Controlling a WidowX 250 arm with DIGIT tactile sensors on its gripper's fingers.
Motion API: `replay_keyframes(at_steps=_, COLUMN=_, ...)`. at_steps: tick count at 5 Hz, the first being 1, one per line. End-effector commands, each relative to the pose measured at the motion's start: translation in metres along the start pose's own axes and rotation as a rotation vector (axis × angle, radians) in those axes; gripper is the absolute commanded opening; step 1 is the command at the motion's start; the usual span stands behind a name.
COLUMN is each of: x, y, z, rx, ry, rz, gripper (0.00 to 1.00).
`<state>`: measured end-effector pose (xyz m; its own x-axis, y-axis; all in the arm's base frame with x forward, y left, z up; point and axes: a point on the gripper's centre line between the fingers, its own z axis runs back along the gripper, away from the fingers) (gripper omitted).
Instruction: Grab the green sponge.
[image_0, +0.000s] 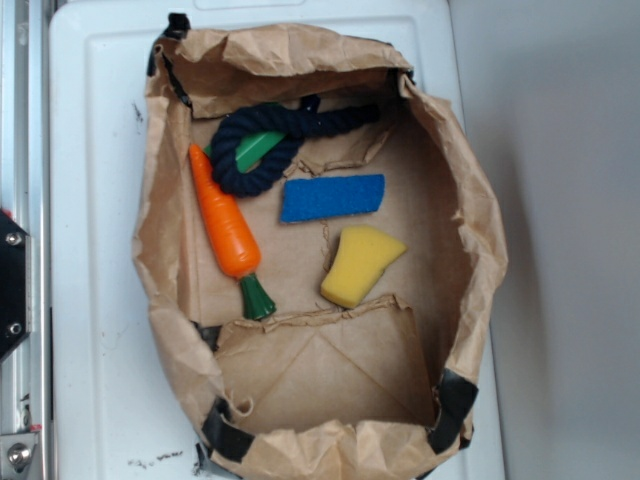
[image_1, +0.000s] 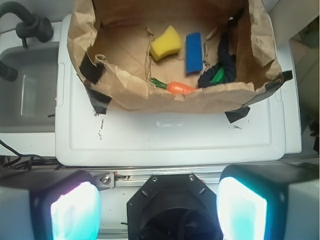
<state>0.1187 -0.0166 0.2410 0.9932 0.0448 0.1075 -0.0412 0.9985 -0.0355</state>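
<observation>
The green sponge (image_0: 258, 149) lies in the back left of the brown paper bag (image_0: 470, 210), partly covered by a dark blue knotted rope (image_0: 262, 143). In the wrist view only a bright green sliver of the green sponge (image_1: 217, 75) shows under the rope (image_1: 220, 62). My gripper (image_1: 157, 207) is open, its two fingers wide apart with nothing between them. It hangs well back from the bag, over the robot's black base. The gripper is out of the exterior view.
Inside the bag also lie a toy carrot (image_0: 227, 226) with a dark green stem, a blue sponge (image_0: 332, 198) and a yellow sponge (image_0: 360, 263). The bag's crumpled walls stand up all around. It rests on a white lid (image_1: 175, 135). A grey sink (image_1: 25, 90) is at left.
</observation>
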Motion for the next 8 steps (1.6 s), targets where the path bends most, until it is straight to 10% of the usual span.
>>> replay_keyframes(at_steps=1, x=0.061, y=0.001, z=-0.019, rx=0.014, ry=0.013, rz=0.132, gripper=1.0)
replay_keyframes(at_steps=3, x=0.111, y=0.016, z=-0.056, rx=-0.039, ry=-0.002, rz=0.324, gripper=1.0)
replay_keyframes(at_steps=8, x=0.13, y=0.024, z=-0.088, rx=0.011, ry=0.0, rz=0.536, gripper=1.0)
